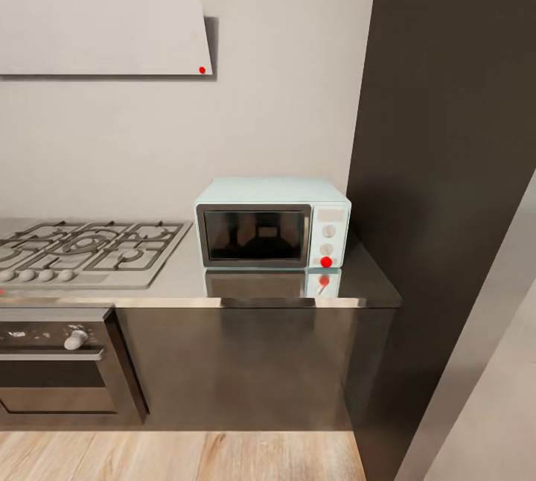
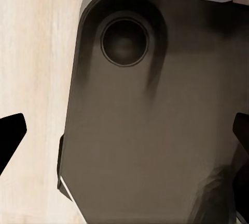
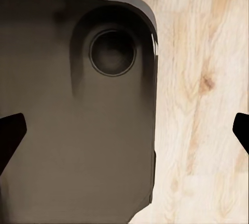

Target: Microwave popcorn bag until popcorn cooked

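Observation:
The pale mint-blue microwave (image 1: 272, 222) stands on the reflective grey countertop (image 1: 186, 281), close to the wall and the right end, with its dark glass door shut. The popcorn bag and the popcorn are out of view. In the left wrist view my left gripper (image 2: 127, 135) hangs open over the robot's dark base (image 2: 150, 120), its black fingertips (image 2: 11, 133) far apart. My right gripper (image 3: 127, 133) is likewise open above the base, with nothing between its fingers.
A grey gas hob (image 1: 89, 246) lies left of the microwave, under a flat white hood (image 1: 104, 27). A dark oven (image 1: 59, 362) sits below the hob. A tall dark cabinet (image 1: 447, 168) rises right of the counter. Light wood floor (image 1: 186, 455) runs in front.

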You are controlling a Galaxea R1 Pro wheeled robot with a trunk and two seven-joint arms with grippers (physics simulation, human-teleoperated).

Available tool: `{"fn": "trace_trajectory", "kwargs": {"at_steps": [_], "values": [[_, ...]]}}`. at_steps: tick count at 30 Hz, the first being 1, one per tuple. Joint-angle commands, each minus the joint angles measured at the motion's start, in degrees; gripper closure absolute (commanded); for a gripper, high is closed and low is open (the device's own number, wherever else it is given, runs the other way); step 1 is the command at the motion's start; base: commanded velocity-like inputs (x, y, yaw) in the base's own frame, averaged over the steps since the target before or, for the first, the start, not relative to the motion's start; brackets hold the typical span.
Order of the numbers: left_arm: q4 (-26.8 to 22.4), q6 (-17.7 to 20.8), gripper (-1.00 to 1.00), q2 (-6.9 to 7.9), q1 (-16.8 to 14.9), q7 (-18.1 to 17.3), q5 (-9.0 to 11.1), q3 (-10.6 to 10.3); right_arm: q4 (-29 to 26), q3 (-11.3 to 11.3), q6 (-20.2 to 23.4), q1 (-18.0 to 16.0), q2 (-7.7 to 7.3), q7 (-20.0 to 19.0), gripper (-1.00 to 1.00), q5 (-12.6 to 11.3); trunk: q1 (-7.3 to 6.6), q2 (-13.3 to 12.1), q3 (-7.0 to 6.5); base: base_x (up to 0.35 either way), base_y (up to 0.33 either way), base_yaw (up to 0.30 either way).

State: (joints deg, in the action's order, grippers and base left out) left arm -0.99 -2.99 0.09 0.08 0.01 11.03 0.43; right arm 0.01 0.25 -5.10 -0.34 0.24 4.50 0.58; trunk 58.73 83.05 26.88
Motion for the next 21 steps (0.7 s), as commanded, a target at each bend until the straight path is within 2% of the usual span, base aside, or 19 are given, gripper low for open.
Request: {"fn": "trace_trajectory", "kwargs": {"at_steps": [1,5,9,11,13,14,16,18,19,21], "values": [[-0.06,-0.09,-1.0,0.0,0.01,0.0,0.31,0.01,-0.1,0.05,-0.14,-0.04,0.02,0.22,-1.0,0.15,0.0,0.03,0.05,0.0,0.0,0.0],[-0.03,-0.09,-1.0,-0.07,0.01,0.0,0.31,0.01,-3.19,-0.05,0.37,-0.07,0.28,-0.27,-1.0,0.33,0.0,0.03,0.05,0.0,0.0,0.0],[-0.05,-0.09,-1.0,-0.11,0.01,-0.01,0.28,0.01,-10.68,0.17,2.76,-0.07,0.79,-0.64,-1.0,0.35,0.0,0.03,0.05,0.0,0.0,0.0],[-0.04,-0.09,-1.0,-0.15,0.01,-0.01,0.25,0.01,-15.17,1.8,5.28,-0.08,1.64,-0.69,-1.0,0.81,0.0,0.03,0.05,0.0,0.0,0.0],[-0.06,-0.09,-1.0,-0.17,0.01,-0.01,0.23,0.0,-23.63,5.11,11.0,-0.09,2.86,-0.54,-1.0,2.44,0.0,0.03,0.05,0.0,0.0,0.0],[-0.06,-0.09,-1.0,-0.17,0.01,-0.01,0.23,0.01,-29.61,6.43,15.67,-0.1,3.43,-0.43,-1.0,3.07,0.0,0.03,0.05,0.0,0.0,0.0],[-0.07,-0.09,-1.0,-0.17,0.01,-0.01,0.23,-0.04,-42.8,7.51,26.05,-0.09,5.55,-0.27,-1.0,3.63,0.0,0.03,0.05,0.0,0.0,0.0],[-0.07,-0.09,-1.0,-0.17,0.01,-0.01,0.22,-0.01,-55.11,7.87,34.47,-0.44,7.69,-0.02,-1.0,3.89,0.0,0.03,0.05,0.0,0.0,0.0],[-0.07,-0.09,-1.0,-0.17,0.01,-0.01,0.22,0.0,-60.25,8.11,38.21,-2.57,8.94,0.03,-1.0,4.43,0.0,0.03,0.05,0.0,0.0,0.0],[-0.07,-0.09,-1.0,-0.17,0.01,0.0,0.22,0.01,-62.92,8.19,42.52,-9.43,9.76,0.06,-1.0,5.49,0.0,0.03,0.05,0.0,0.0,0.0]]}}
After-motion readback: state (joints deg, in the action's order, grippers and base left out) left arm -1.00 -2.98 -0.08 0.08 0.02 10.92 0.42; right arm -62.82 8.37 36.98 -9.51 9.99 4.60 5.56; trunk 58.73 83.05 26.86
